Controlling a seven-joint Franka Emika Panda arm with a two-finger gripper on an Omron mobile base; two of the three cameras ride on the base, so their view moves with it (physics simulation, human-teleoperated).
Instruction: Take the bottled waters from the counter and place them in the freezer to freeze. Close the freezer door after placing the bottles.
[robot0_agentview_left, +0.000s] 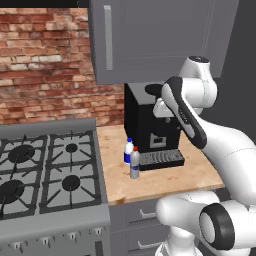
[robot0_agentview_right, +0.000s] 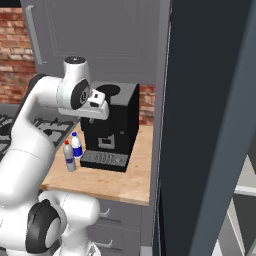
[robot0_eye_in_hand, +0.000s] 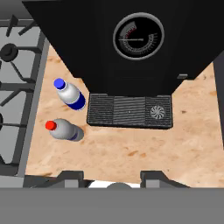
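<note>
A white robot arm bends high over a light wood desk (robot0_agentview_left: 165, 182), its hand pointing down in front of a black coffee machine (robot0_agentview_left: 150, 120). The gripper (robot0_eye_in_hand: 111, 177) is empty, its fingers spread open and holding nothing. Two small water bottles stand upright on the desk, slightly apart, between the gas stove (robot0_agentview_left: 45, 170) and the machine's drip tray: the red-capped bottle (robot0_agentview_left: 134, 163) nearer the front edge, the blue-capped bottle (robot0_agentview_left: 128, 151) behind it. The blue label shows no readable writing. The dark freezer door (robot0_agentview_right: 210, 125) stands cut off at the right
</note>
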